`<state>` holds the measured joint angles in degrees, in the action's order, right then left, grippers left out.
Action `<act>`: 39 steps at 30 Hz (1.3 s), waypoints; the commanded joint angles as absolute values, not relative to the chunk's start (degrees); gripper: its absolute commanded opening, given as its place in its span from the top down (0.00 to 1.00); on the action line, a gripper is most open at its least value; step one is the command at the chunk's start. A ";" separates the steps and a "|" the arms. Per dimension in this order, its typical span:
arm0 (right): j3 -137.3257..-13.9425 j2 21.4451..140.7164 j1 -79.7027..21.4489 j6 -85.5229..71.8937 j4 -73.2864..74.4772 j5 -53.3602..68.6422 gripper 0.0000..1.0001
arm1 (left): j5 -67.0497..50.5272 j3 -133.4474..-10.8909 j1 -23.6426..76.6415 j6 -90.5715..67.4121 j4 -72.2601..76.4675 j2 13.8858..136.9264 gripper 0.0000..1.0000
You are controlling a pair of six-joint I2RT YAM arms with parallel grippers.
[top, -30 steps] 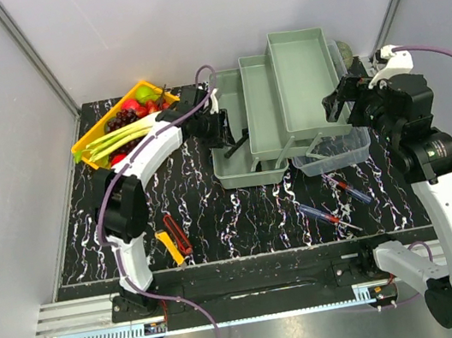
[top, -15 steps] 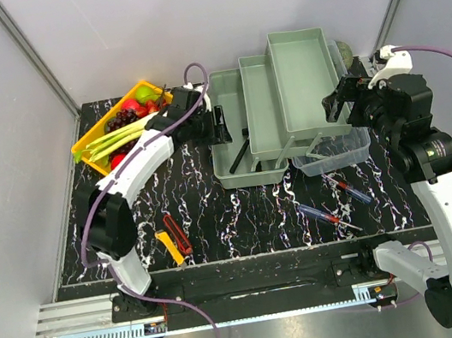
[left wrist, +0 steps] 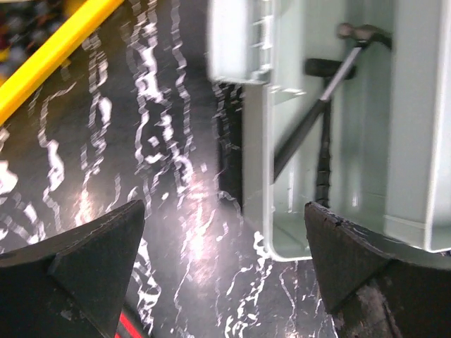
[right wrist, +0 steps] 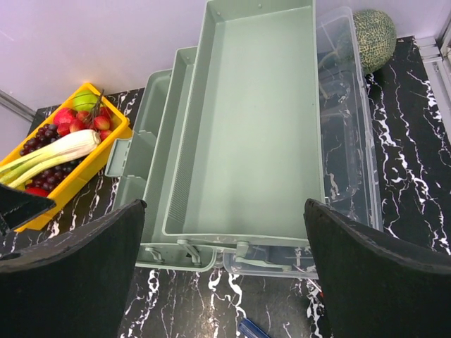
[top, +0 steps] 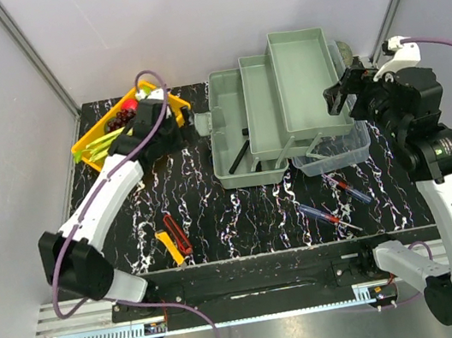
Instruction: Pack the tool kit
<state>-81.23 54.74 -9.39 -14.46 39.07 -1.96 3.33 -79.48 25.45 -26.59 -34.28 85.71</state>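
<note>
- The large pale grey-green plastic toolbox (top: 302, 78) stands open against the far edge of the tabletop (top: 216, 214), from the middle over to the right.
- Its fold-out trays are stepped up toward the right. The top one is bare inside.
- Its translucent clear lid (top: 353, 148) hangs open on the right side, lying low beside the box.
- A black-handled hammer (left wrist: 310, 120) lies slanted in the bottom compartment, at the box's left end.
- Two small red-and-blue screwdrivers (top: 325, 216) lie on the tabletop in front of the box, right of the middle and nearer the front edge.
- The yellow cutters (top: 170, 248) and red cutters (top: 176, 234) lie side by side close to the front edge, on the left.
- The left tool (top: 184, 124) hangs over the tabletop just off the box's left end, fingers (left wrist: 91, 260) spread wide with nothing between them.
- The right tool (top: 337, 98) is up over the right end of the box, above the top tray. Its fingers (right wrist: 373, 274) are wide apart too, and it is empty.
- A yellow plastic tray of fruit and vegetables (top: 87, 143) sits in the far left corner, with the left arm reaching across it.
- A round green netted melon (right wrist: 373, 32) rests in the far right corner behind the lid.
</note>
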 commanded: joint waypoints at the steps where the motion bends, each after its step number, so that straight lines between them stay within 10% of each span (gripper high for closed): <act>1: -83.85 55.81 -9.84 -16.78 37.53 -0.79 0.01 | 9.67 -72.80 22.07 -32.59 -41.47 79.55 0.01; 23: -81.30 57.66 -9.84 -17.75 34.63 2.37 0.01 | 3.69 -40.17 20.74 -51.07 -34.72 72.77 0.36; 39: -79.37 54.67 -9.76 -17.31 35.95 0.26 0.01 | 5.10 -41.39 20.65 -48.08 -34.28 80.24 0.35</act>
<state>-79.88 55.42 -9.39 -17.78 37.19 0.99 5.17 -41.95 20.73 -49.10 -39.11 76.93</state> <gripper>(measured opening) 0.991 0.647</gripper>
